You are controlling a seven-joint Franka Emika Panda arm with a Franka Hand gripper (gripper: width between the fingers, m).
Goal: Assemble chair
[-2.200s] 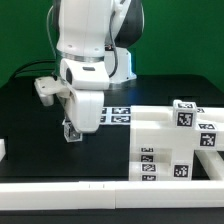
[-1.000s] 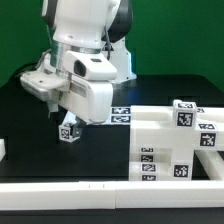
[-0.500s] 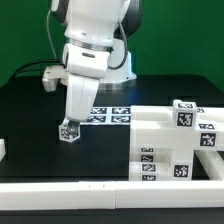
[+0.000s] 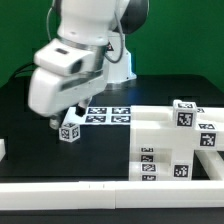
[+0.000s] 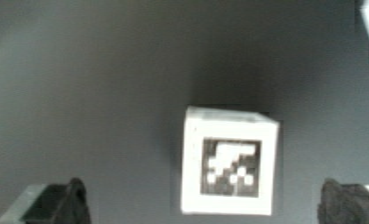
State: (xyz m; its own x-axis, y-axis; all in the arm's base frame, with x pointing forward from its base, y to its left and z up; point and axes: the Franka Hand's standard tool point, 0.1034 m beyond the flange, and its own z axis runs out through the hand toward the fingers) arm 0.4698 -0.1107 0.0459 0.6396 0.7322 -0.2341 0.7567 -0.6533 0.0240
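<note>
Your gripper (image 5: 199,203) stands wide open and holds nothing. In the wrist view both fingertips (image 5: 56,203) show dark at the frame edge, well apart, with a small white block showing between them and no contact with any part.

This small white tagged block (image 5: 229,160) lies on the table just beyond the fingertips, free of them, its black-and-white tag facing the wrist camera. In the exterior view you see this same block (image 4: 70,131) alone on the black surface, close beside the arm's blurred wrist housing, toward the exterior view's left of the marker board (image 4: 108,116).

The larger part of the chair (image 4: 175,145), a blocky white assembly bearing several tags, sits at the exterior view's right, well apart from the small block. The long plain white rail (image 4: 100,197) runs along the near edge of the table. You should note the arm is motion-blurred in the exterior view, so its exact pose over the block cannot be read there.
</note>
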